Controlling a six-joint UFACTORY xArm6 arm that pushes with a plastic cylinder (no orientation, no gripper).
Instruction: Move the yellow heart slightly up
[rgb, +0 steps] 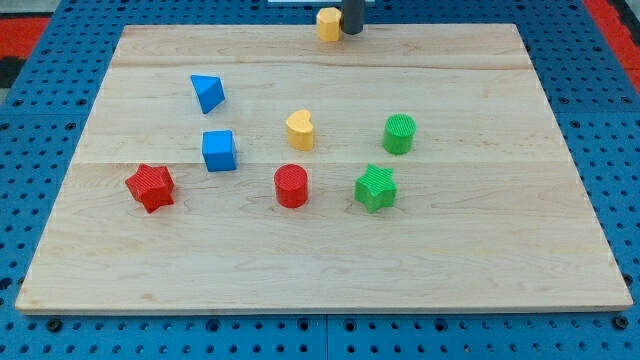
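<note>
— So, where is the yellow heart (300, 129)?

— Near the middle of the counter (500, 260), standing free. Nothing touches it.

— What lies round it?

— A red cylinder (291, 186) below it, a blue cube (219, 151) to the view's left, a blue wedge-like block (208, 92) further up on that side. A green cylinder (400, 134) sits to the view's right, a green star (376, 188) below that one, and a red star (151, 187) far on the view's left.

— Anything above the heart?

— Bare wood, up to a yellow block (328, 23) at the top edge; its shape is hexagonal.

— And my tip (351, 31)?

— At the view's top edge, just beside that yellow block on its right, well apart from the heart. There are no jaws; it is a plain rod.
</note>
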